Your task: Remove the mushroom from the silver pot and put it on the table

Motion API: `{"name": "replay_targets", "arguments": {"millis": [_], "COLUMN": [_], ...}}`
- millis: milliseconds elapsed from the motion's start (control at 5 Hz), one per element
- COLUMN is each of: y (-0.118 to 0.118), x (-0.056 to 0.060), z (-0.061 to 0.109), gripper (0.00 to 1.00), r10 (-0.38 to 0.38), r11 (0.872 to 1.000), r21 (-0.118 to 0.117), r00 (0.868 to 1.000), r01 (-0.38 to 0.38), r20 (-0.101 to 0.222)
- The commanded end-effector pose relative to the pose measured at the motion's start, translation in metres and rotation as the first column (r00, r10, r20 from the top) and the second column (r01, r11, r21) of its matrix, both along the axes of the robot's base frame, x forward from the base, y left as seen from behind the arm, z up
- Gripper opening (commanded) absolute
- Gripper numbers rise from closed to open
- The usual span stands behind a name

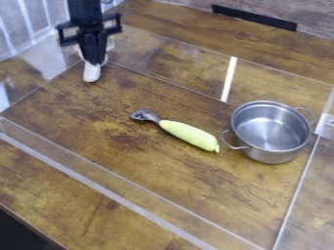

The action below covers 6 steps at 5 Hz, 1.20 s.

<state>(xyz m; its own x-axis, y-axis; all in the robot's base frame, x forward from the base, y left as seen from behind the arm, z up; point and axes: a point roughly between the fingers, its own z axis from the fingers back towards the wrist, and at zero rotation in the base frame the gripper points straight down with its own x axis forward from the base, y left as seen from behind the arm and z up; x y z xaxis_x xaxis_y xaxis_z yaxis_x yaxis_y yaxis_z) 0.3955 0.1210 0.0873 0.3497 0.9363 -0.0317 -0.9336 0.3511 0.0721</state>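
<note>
The mushroom (92, 71) stands on the table (117, 146) at the far left, pale and small. My gripper (93, 57) hangs straight over it with its dark fingers drawn together at the mushroom's top. Whether they pinch it I cannot tell; the mushroom rests on the wood. The silver pot (271, 131) sits at the right, well away from the gripper, and its inside shows only bare steel.
A yellow oblong piece (190, 135) with a grey end (144, 116) lies mid-table between mushroom and pot. Clear acrylic walls (229, 80) edge the planks at the back, right and front.
</note>
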Motion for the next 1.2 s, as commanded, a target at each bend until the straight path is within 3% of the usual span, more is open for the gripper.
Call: {"name": "replay_targets", "arguments": {"millis": [0, 200, 400, 800, 1000], "y": [-0.011, -0.017, -0.011, -0.010, -0.005], "x": [0.012, 0.031, 0.032, 0.015, 0.015], "z": [0.072, 0.085, 0.075, 0.052, 0.040], "gripper": [0.00, 0.00, 1.00, 1.00, 1.00], "r10": [-0.025, -0.040, -0.040, 0.024, 0.078], "r11": [0.998, 0.999, 0.999, 1.000, 0.997], "r21": [0.052, 0.024, 0.017, 0.013, 0.019], "r00": [0.994, 0.993, 0.994, 0.997, 0.995], "r01": [0.019, 0.038, 0.039, -0.025, -0.079], "r20": [0.110, 0.112, 0.102, 0.077, 0.060]}}
